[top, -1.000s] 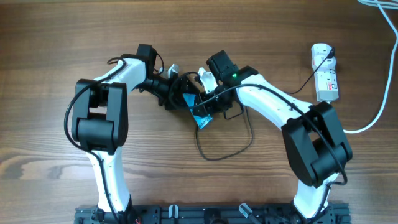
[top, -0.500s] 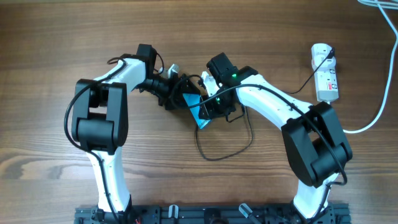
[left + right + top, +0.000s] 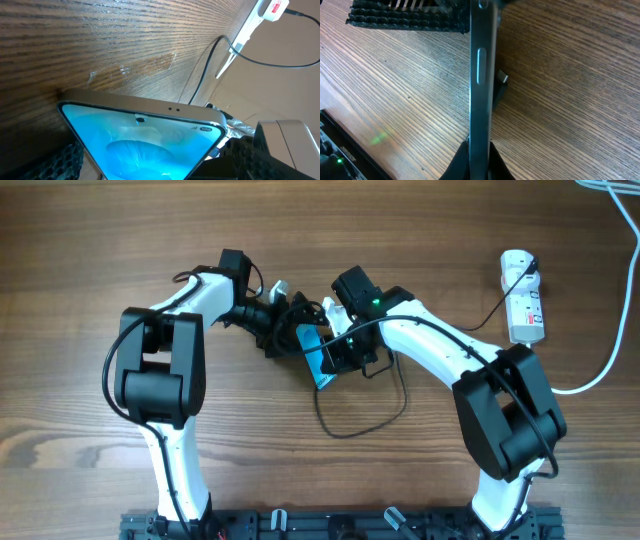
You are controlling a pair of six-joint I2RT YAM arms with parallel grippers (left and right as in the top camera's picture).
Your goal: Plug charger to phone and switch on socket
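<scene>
The phone (image 3: 321, 366), with its bright blue screen, stands tilted on edge at the table's middle, between both grippers. My left gripper (image 3: 292, 332) is open at its left. In the left wrist view the screen (image 3: 145, 145) fills the space between the fingers (image 3: 150, 167). My right gripper (image 3: 479, 152) pinches the phone's thin edge (image 3: 480, 75); overhead it is at the phone's right (image 3: 338, 352). The charger (image 3: 365, 420) lies in a black loop below the phone and runs to a plug in the socket (image 3: 524, 300). A small connector tip (image 3: 501, 80) lies beside the phone.
The white socket strip sits at the far right with a thick white lead (image 3: 610, 360) curving along the right edge. It also shows far off in the left wrist view (image 3: 272, 7). Bare wooden table (image 3: 80, 260) surrounds the arms.
The right gripper and the phone have shifted slightly. The left arm has hardly moved.
</scene>
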